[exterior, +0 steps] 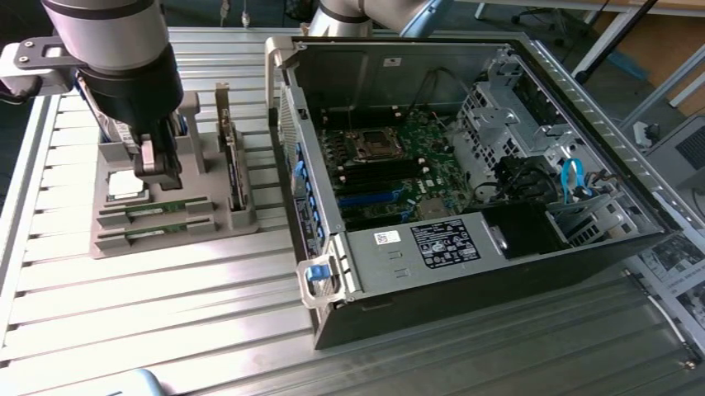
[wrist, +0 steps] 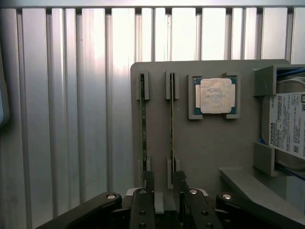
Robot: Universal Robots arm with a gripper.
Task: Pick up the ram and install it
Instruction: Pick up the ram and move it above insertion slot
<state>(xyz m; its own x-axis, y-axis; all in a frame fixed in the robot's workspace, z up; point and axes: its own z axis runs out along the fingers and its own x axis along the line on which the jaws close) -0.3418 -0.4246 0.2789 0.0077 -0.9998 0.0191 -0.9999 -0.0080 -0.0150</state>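
Wrist view: part-open end effector [wrist: 164, 190] hangs over the edge-on ram [wrist: 172, 121].

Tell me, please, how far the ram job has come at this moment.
Done: nothing visible yet. One ram stick and a second ram stick stand in the grey holder, beside the processor chip. In hand: the gripper is open, low over one end of the sticks, holding nothing. Left: the whole pick-up, and the install on the motherboard inside the open computer case.
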